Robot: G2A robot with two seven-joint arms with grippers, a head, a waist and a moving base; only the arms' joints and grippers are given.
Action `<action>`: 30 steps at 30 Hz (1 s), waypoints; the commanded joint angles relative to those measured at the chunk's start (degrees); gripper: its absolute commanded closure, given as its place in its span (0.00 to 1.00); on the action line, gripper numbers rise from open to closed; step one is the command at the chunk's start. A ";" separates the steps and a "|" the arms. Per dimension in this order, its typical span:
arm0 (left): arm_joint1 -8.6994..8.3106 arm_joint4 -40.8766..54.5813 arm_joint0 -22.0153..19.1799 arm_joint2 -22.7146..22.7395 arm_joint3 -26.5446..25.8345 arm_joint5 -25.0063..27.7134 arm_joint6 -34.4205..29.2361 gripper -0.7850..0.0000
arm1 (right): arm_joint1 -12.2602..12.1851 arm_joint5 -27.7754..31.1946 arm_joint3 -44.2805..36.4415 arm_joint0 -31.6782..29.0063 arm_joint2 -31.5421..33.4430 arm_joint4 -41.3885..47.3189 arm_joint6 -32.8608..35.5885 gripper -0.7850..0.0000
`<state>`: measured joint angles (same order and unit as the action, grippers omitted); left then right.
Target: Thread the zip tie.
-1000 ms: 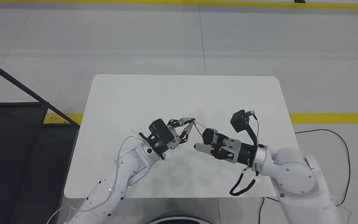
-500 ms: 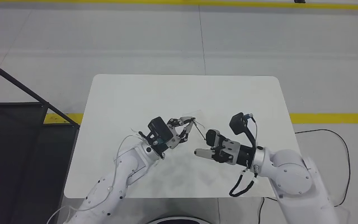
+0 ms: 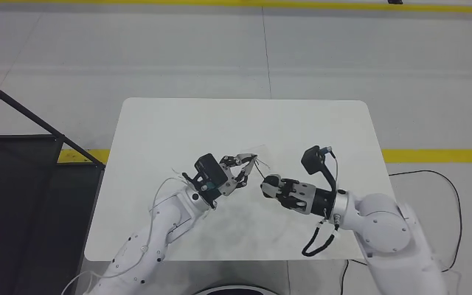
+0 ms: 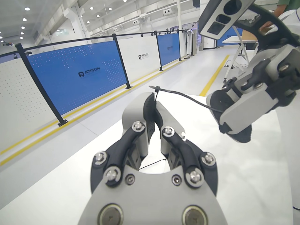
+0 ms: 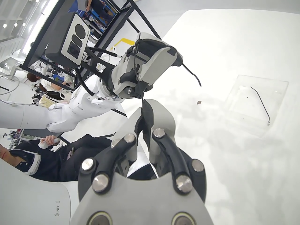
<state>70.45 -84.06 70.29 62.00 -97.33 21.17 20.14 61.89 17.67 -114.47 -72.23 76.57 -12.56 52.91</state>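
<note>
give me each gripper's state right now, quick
left gripper: closed, holding the zip tie near its head
right gripper: closed, holding the same zip tie farther along

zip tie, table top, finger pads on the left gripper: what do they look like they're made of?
zip tie: thin, black, bends in a smooth curve; likely nylon, semi-matte.
table: smooth white with a soft sheen; probably laminate or painted board.
pads of the left gripper: black, ribbed, dull; likely rubber.
</note>
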 commanded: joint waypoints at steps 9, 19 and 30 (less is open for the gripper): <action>0.07 -0.92 0.19 -0.09 0.07 -0.22 0.33 1.00 | -0.29 -2.43 -1.25 1.66 -0.71 -0.19 0.92 1.00; 0.07 -0.92 0.19 -0.09 0.07 -0.22 0.33 1.00 | -0.57 -5.97 -2.23 4.16 -1.20 0.00 2.76 1.00; 0.07 -0.92 0.19 -0.09 0.07 -0.22 0.33 1.00 | -0.81 -10.17 -2.89 6.77 -2.61 -1.02 4.66 1.00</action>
<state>70.51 -84.98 70.48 61.91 -97.26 20.95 20.47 61.09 7.84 -117.32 -65.70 74.08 -13.53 57.44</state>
